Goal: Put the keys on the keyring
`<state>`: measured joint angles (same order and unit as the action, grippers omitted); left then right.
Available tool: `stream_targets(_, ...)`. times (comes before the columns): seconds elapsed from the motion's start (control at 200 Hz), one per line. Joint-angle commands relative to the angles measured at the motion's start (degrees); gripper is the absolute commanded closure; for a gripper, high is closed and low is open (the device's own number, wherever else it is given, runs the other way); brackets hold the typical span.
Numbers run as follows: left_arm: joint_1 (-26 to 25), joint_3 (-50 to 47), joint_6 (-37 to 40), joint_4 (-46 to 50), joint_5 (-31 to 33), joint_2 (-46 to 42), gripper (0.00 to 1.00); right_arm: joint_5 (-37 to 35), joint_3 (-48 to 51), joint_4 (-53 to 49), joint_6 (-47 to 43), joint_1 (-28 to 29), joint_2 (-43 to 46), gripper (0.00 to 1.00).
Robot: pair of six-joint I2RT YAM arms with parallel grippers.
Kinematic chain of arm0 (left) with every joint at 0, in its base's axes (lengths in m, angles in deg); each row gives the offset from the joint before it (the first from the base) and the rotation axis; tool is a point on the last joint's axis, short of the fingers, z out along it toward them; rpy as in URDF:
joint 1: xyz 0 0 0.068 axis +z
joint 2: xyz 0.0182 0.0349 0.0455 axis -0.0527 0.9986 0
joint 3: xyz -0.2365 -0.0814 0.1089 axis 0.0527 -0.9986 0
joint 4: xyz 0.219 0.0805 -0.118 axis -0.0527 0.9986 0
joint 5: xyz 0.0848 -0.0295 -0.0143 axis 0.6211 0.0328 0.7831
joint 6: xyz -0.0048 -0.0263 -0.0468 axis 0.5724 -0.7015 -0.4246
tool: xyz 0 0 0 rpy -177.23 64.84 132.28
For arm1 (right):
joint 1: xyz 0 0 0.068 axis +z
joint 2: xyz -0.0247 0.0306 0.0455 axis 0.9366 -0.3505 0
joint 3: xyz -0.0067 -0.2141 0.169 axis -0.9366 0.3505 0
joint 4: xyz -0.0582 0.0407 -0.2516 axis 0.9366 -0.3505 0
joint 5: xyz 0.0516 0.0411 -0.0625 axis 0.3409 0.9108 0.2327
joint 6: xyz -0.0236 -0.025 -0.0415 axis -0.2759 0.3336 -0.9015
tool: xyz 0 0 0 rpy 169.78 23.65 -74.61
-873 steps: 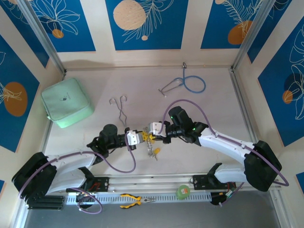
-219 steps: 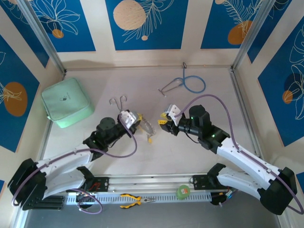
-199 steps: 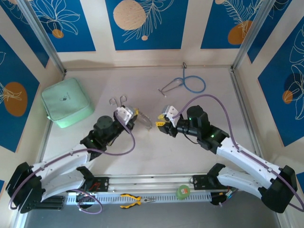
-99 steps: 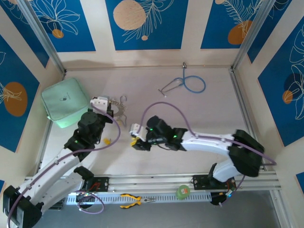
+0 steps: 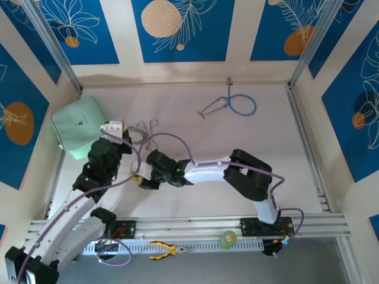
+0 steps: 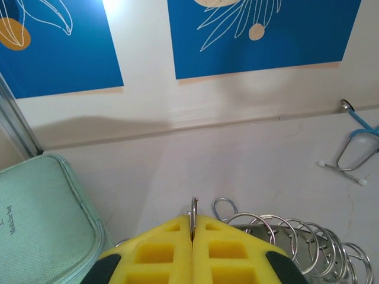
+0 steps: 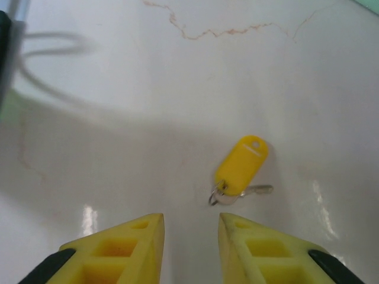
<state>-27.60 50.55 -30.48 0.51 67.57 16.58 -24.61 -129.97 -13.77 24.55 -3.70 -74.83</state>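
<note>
Farthest left, a pale green zipped pouch (image 5: 80,127) lies on the white table (image 5: 249,160), just to the left of the left gripper (image 6: 193,228). That gripper's yellow fingers are pressed fully together, pinching the thin wire of the keyring (image 6: 193,208), which stands up edge-on between the fingertips. From the left wrist camera, a row of small silver loops hanging on the keyring fans out just to the right of the fingers.

Next, the right arm reaches across the table so that the right gripper (image 7: 190,225) sits near the left arm, on the near side of the left gripper. Its two yellow fingers stand about half open, with a clear gap between them, and they hold nothing. A key (image 7: 241,165) with a yellow plastic tag lies flat on the table just ahead of the fingertips and slightly to their right, not touching either finger. A small silver ring and a short metal blade show at the tag's near end.

Farthest right, a stethoscope (image 5: 237,105) with blue tubing lies near the back wall, well apart from both grippers.
</note>
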Motion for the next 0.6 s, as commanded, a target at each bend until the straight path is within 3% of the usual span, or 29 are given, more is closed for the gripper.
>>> stream_targets(0.0,0.6,-0.3,-0.6,-1.5,1.2,-1.2,1.0,-1.9,-3.2,-1.4,-1.4,0.3,-3.4,0.68)
stream_targets(0.15,0.6,-0.8,-0.3,-2.0,0.9,-1.7,1.0,-1.4,-5.3,-0.9,-1.0,0.3,-6.6,0.63)
stream_targets(0.39,0.6,-1.0,0.2,-2.3,0.1,-1.7,1.0,-1.5,-8.1,-0.8,-0.3,0.0,-10.1,0.63)
stream_targets(0.595,0.6,-1.0,0.6,-2.4,-0.2,-1.7,1.0,-1.9,-9.1,-0.9,-0.5,-0.2,-11.6,0.78)
